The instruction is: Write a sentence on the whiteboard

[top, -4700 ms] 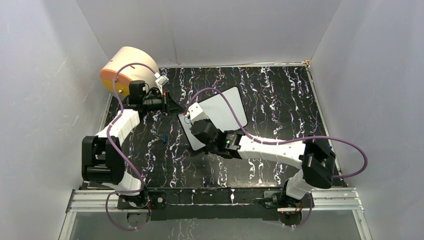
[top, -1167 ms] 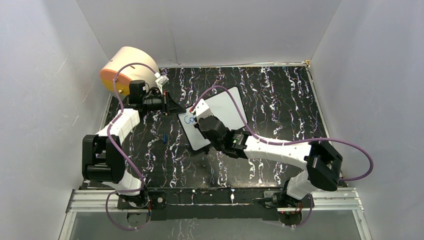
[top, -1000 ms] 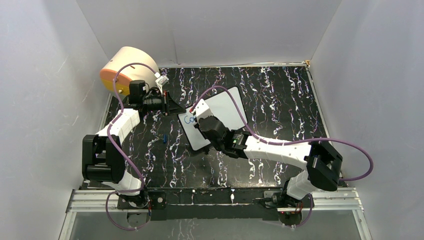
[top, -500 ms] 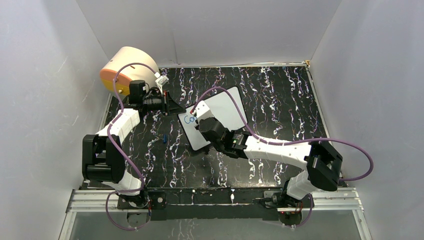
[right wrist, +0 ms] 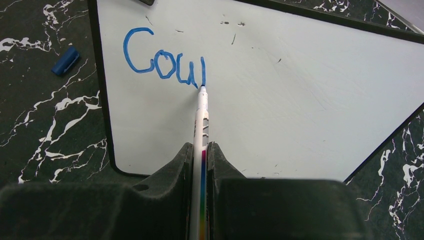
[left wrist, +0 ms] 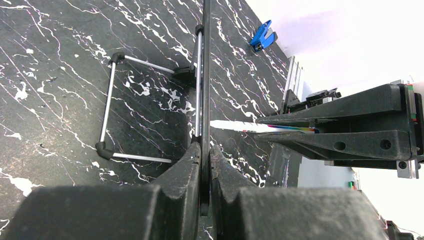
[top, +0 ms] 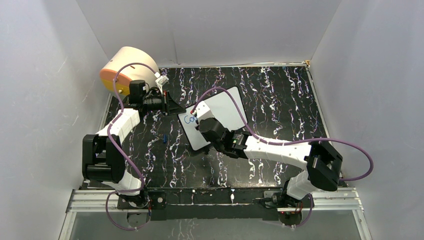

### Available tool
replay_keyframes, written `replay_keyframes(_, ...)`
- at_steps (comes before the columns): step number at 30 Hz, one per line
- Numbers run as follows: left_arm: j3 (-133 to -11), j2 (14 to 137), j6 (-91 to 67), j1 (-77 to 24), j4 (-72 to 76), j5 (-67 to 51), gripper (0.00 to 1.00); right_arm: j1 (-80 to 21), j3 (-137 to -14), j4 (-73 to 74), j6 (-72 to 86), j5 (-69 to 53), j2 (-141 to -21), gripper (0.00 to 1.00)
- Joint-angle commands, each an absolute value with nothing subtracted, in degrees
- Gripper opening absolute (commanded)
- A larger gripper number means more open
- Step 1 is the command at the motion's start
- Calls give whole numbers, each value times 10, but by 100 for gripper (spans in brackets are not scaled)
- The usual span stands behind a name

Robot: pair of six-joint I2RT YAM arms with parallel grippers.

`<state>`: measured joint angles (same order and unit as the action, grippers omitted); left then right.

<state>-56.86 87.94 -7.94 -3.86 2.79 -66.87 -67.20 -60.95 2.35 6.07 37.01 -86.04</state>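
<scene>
The whiteboard [top: 225, 106] stands tilted on the black marbled table, its pale face [right wrist: 290, 95] filling the right wrist view. In the left wrist view it shows edge-on [left wrist: 206, 75]. My left gripper [top: 175, 106] [left wrist: 205, 148] is shut on the board's left edge. My right gripper [top: 199, 120] [right wrist: 200, 146] is shut on a white marker [right wrist: 202, 117] with a rainbow stripe. The marker's blue tip touches the board. The sentence [right wrist: 164, 61] [top: 189, 119] reads "Cou" plus one upright stroke, in blue, near the board's upper left corner.
A blue marker cap [top: 164, 138] [right wrist: 65, 60] [left wrist: 262, 36] lies on the table left of the board. A cream-and-orange drum [top: 127, 67] stands at the back left. A wire stand [left wrist: 107, 115] props the board from behind. White walls enclose the table.
The blue writing has grown from a lone "C" to "Cou" and a stroke. My right gripper has crept rightward along the board with the marker. The left arm has held still.
</scene>
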Motion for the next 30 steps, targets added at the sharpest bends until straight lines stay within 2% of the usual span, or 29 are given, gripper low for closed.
replay_keyframes(1,-572,893,-66,-40,3,-656,0,-669,-603,15,63,364,-856,0)
replay_keyframes(30,-571,889,-64,-40,3,-656,0,-669,-609,-59,27,391,-855,0)
